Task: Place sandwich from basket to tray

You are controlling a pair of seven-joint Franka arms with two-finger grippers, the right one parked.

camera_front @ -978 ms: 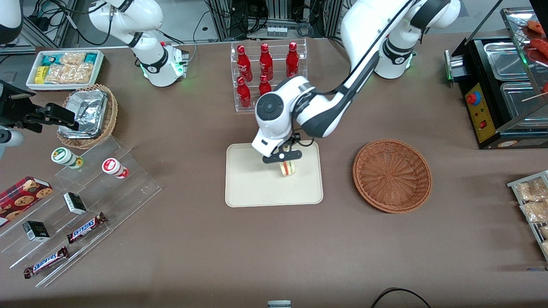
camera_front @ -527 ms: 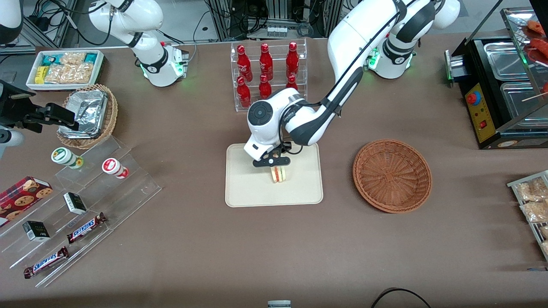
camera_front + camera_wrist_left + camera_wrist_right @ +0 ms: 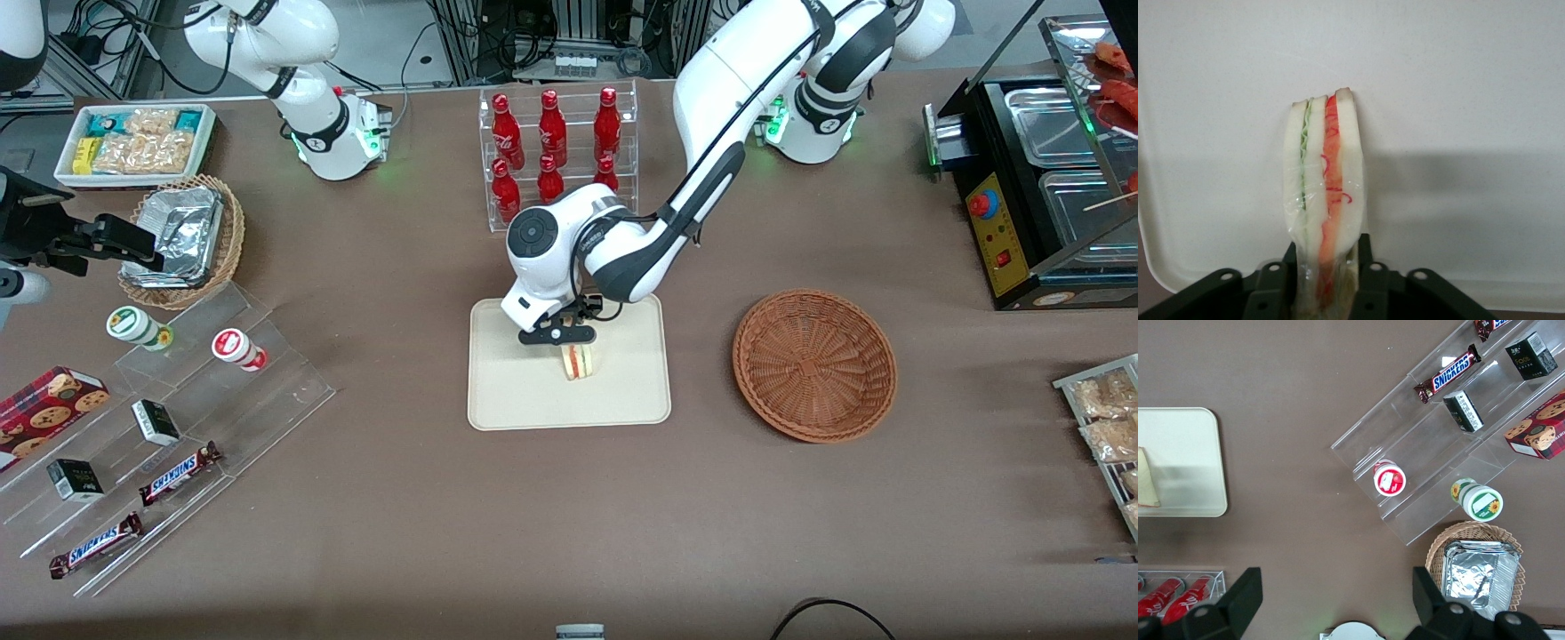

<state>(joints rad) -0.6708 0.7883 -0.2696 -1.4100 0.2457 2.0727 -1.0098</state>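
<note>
While opening around the sandwich's thick end, claw (image 3: 569,348) hovering right over the tray (image 3: 516,400). Wedge standing on edge, tip pointing straight away from the claw, seemingly touching tray already. Basket (image 3: 814,364) sitting empty, well apart toward the working arm's end.

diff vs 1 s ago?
The gripper, around the sandwich, moved over the tray toward the parked arm's end and a little lower. Release begun: the fingers are letting go of the sandwich. The basket and tray stayed put.
</note>
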